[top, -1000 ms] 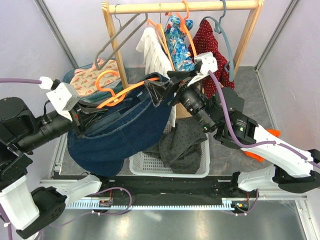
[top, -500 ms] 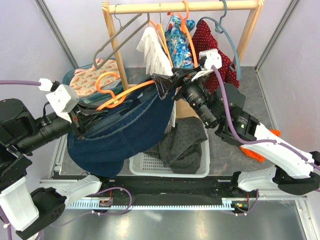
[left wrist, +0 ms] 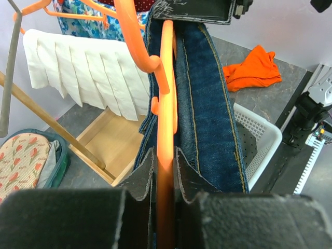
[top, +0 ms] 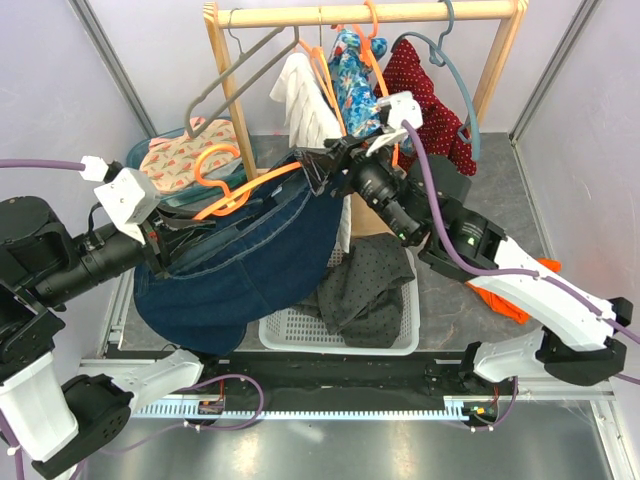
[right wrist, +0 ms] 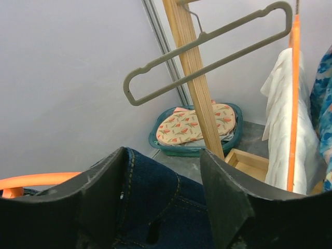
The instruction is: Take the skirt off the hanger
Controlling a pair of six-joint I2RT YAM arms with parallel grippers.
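The dark navy denim skirt (top: 240, 265) hangs on an orange hanger (top: 250, 185) held out in front of the rack. My left gripper (top: 168, 235) is shut on the hanger's arm (left wrist: 166, 104), and the denim (left wrist: 207, 104) runs alongside it between the pads (left wrist: 140, 176). My right gripper (top: 322, 168) stands at the skirt's far waist end. In the right wrist view the waistband (right wrist: 161, 207) lies between its fingers (right wrist: 104, 179). The left finger touches the denim; a gap shows at the other. A bit of the hanger (right wrist: 36, 180) shows at the left.
A wooden rack (top: 370, 14) carries a grey hanger (top: 235, 85), a white garment (top: 310, 105), a floral one (top: 355, 80) and a red one (top: 425, 95). Below sits a white basket (top: 300, 335) with a dotted grey garment (top: 365, 290). A teal basket (top: 150, 150) and orange cloth (top: 510, 300) lie on the floor.
My right gripper has stayed at the skirt's waist end, and its jaws have narrowed around the denim. The left gripper and hanger have stayed put.
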